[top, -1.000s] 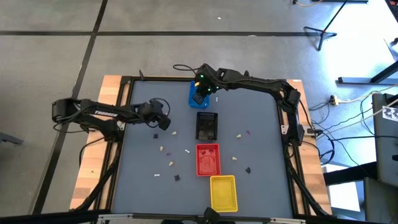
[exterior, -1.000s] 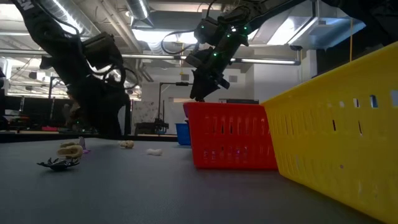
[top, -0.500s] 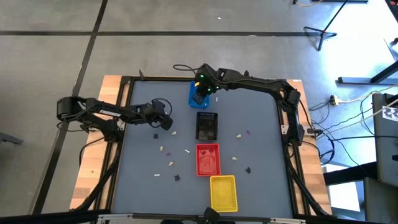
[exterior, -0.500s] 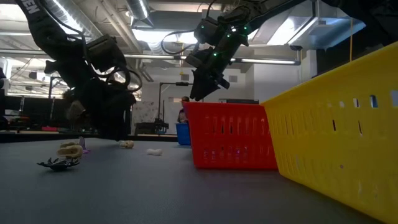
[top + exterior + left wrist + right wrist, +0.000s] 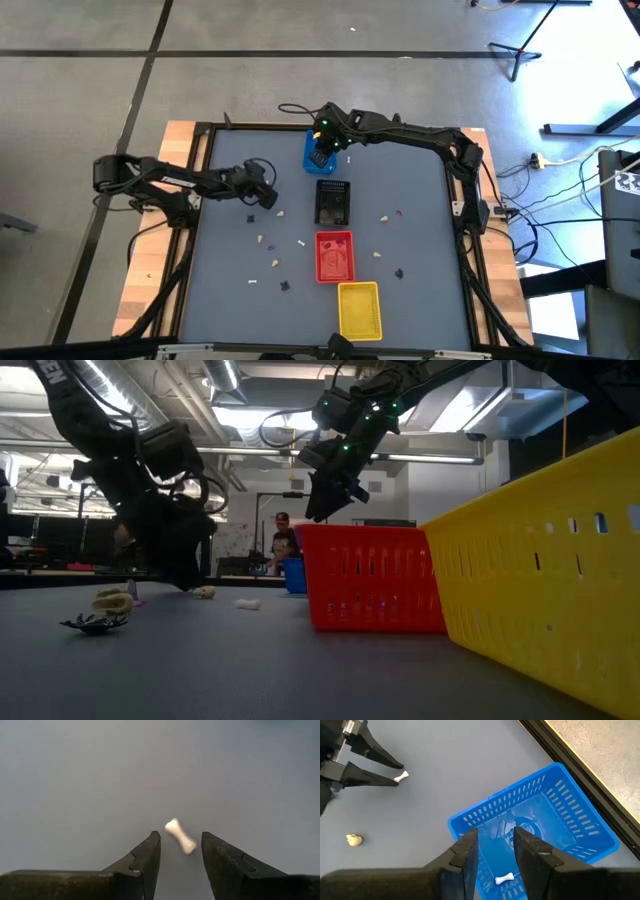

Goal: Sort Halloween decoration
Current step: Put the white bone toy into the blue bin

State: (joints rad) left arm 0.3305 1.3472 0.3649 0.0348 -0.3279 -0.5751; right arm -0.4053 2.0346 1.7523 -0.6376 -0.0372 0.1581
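Over the table's left half, left gripper [image 5: 180, 851] hangs open astride a white bone [image 5: 180, 836]; right gripper [image 5: 494, 851], parted and empty, above blue tray [image 5: 580, 820]

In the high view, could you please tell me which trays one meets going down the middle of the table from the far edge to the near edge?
blue tray → black tray → red tray → yellow tray

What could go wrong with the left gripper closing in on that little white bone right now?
The left gripper is open, and the white bone lies slanted between its fingers, nearer the tips than the palm. Closing now might pinch only one end and flick it away. The right gripper hovers open over the blue tray, away from that spot.
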